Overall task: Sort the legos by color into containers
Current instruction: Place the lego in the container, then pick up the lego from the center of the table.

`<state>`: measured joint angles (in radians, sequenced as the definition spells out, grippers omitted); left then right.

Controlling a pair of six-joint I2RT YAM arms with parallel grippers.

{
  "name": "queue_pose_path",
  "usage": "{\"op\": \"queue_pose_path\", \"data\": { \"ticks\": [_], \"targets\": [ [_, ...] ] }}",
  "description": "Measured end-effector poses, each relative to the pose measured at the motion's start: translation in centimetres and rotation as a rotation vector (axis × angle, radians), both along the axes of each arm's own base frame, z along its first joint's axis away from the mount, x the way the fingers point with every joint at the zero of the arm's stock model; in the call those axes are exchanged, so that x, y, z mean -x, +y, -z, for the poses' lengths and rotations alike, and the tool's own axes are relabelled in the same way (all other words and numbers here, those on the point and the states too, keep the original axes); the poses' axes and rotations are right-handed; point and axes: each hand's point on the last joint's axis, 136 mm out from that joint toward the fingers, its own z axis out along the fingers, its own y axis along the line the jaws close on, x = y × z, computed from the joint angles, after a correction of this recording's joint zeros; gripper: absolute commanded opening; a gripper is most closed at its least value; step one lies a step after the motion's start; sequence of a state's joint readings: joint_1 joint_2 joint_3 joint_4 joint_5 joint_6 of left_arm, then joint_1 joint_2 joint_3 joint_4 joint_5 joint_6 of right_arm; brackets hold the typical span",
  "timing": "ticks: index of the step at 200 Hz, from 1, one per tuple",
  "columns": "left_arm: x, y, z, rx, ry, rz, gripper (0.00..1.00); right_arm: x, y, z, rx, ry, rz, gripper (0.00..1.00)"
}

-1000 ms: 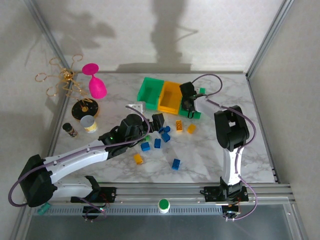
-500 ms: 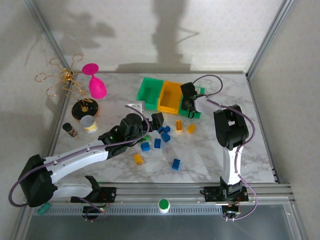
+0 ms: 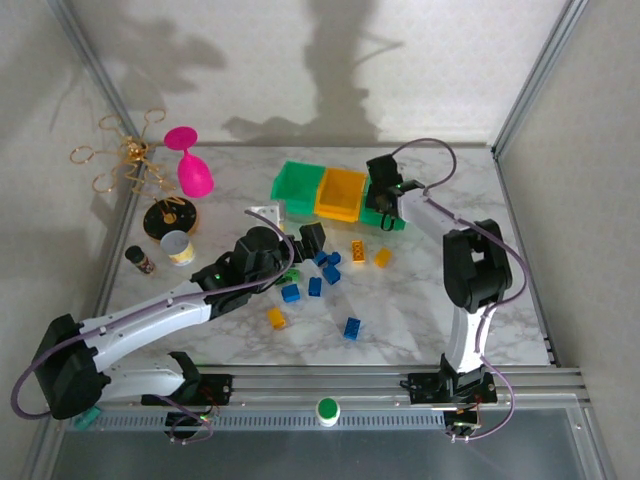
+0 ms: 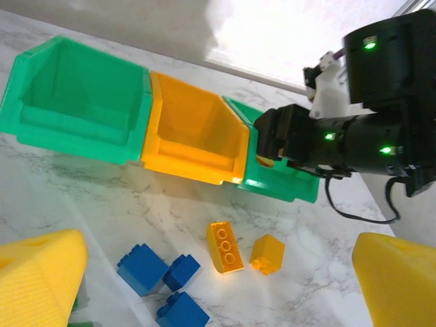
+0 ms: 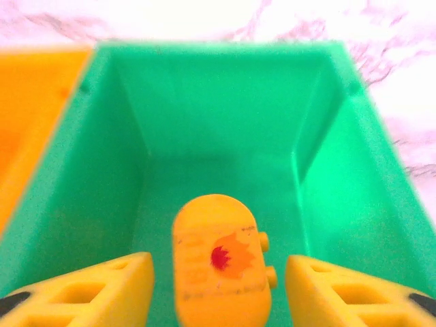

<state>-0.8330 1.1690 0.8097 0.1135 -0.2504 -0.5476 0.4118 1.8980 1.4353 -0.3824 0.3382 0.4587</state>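
Three bins stand in a row: a green bin [image 3: 298, 182], an orange bin [image 3: 341, 193] and a second green bin [image 3: 392, 221]. My right gripper [image 3: 381, 203] hangs over that second green bin [image 5: 218, 102], open. An orange rounded piece [image 5: 219, 262] with a red sticker lies inside it between the fingers [image 5: 88, 293], touching neither. My left gripper [image 3: 311, 240] is open above the loose bricks. Below it lie an orange brick [image 4: 225, 246], a smaller orange brick [image 4: 267, 253] and blue bricks [image 4: 143, 267]. More blue bricks [image 3: 352, 328] and an orange one [image 3: 275, 318] lie nearer.
A pink goblet [image 3: 190, 165], a gold wire stand [image 3: 130, 155], a round cup [image 3: 179, 247] and a small dark jar [image 3: 140, 260] stand at the left. A white part of my left gripper shows left of the bins. Metal frame posts edge the table.
The right arm's elbow has swung right and its gripper has shifted a little back over the right green bin. The row of bins has shifted slightly. The left arm has barely moved.
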Motion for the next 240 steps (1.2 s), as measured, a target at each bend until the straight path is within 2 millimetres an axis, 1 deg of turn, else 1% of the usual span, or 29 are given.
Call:
{"op": "queue_pose_path", "data": {
  "ticks": [31, 44, 55, 72, 95, 107, 131, 140, 170, 194, 213, 240],
  "targets": [
    [0.5, 0.5, -0.8, 0.022, -0.01, 0.001, 0.99, 1.2, 0.0, -4.1, -0.058, -0.073, -0.014, 0.63],
    [0.7, 0.8, -0.9, 0.025, -0.013, 0.001, 0.99, 1.9, -0.2, -5.2, -0.074, -0.094, -0.019, 0.63],
    [1.0, 1.0, -0.9, 0.024, -0.013, 0.0, 1.0, 2.3, -0.4, -5.5, -0.08, -0.103, -0.019, 0.63],
    [1.2, 1.3, -0.7, 0.021, -0.011, -0.002, 0.99, 2.9, -0.4, -4.8, -0.089, -0.091, -0.025, 0.63],
    [1.4, 1.5, -0.2, 0.012, 0.001, -0.004, 0.99, 3.8, -0.5, -2.4, -0.087, -0.041, -0.028, 0.63],
    [1.4, 1.6, -0.1, 0.01, 0.005, -0.005, 1.0, 4.3, -0.6, -1.5, -0.085, -0.018, -0.028, 0.63],
    [1.5, 1.6, 0.1, 0.007, 0.015, -0.006, 0.99, 5.0, -0.8, -0.6, -0.083, 0.003, -0.026, 0.64],
    [1.5, 1.6, 0.2, 0.007, 0.018, -0.006, 1.0, 5.5, -1.1, -0.4, -0.082, 0.009, -0.025, 0.64],
    [1.7, 1.5, 0.4, 0.016, 0.03, 0.004, 0.99, 8.1, -1.7, -0.7, -0.091, 0.02, -0.031, 0.67],
    [2.1, 1.5, 0.7, 0.025, 0.039, 0.015, 0.99, 10.4, -1.4, -0.9, -0.109, 0.023, -0.045, 0.68],
    [2.4, 1.6, 1.1, 0.032, 0.05, 0.02, 0.99, 12.2, -0.8, -0.2, -0.118, 0.046, -0.06, 0.68],
    [2.7, 1.5, 1.5, 0.036, 0.06, 0.03, 0.99, 14.0, 0.0, 1.7, -0.124, 0.095, -0.058, 0.66]
  ]
}}
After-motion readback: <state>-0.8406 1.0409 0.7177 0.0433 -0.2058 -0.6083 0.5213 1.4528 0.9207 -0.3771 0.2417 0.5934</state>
